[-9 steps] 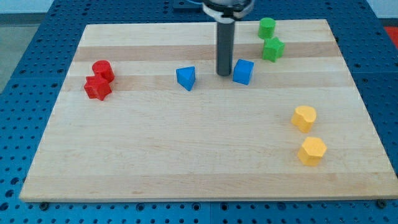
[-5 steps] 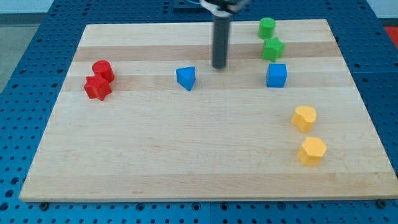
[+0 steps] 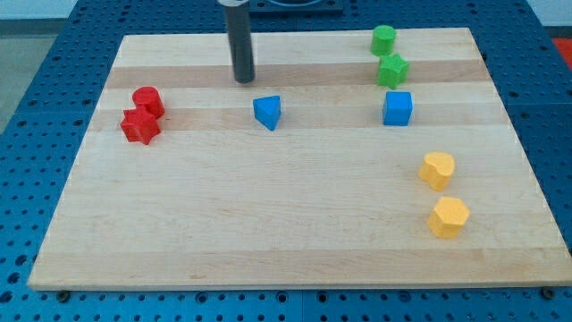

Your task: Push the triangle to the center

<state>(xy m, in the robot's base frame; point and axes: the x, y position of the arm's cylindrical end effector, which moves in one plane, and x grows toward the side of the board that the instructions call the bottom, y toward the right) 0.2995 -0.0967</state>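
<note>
My tip [image 3: 243, 79] rests on the wooden board [image 3: 268, 233] near its top edge, a little left of the middle. It is a plain rod end with nothing to open or close, and it touches no block. The blue triangle [image 3: 267, 112] lies just below and slightly to the view's right of my tip, apart from it, in the upper middle of the board.

Further toward the right edge sits the blue cube [image 3: 398, 108]. Just above it is the green star-shaped block [image 3: 391, 70], and above that the green cylinder [image 3: 383, 39], close to the top edge. Near the left edge the red cylinder [image 3: 147, 100] touches a red star-shaped block [image 3: 140, 126]. Toward the bottom right corner two yellow blocks lie one above the other: the upper yellow block [image 3: 437, 169] and the lower yellow block [image 3: 448, 216]. No writing or label is readable anywhere.
</note>
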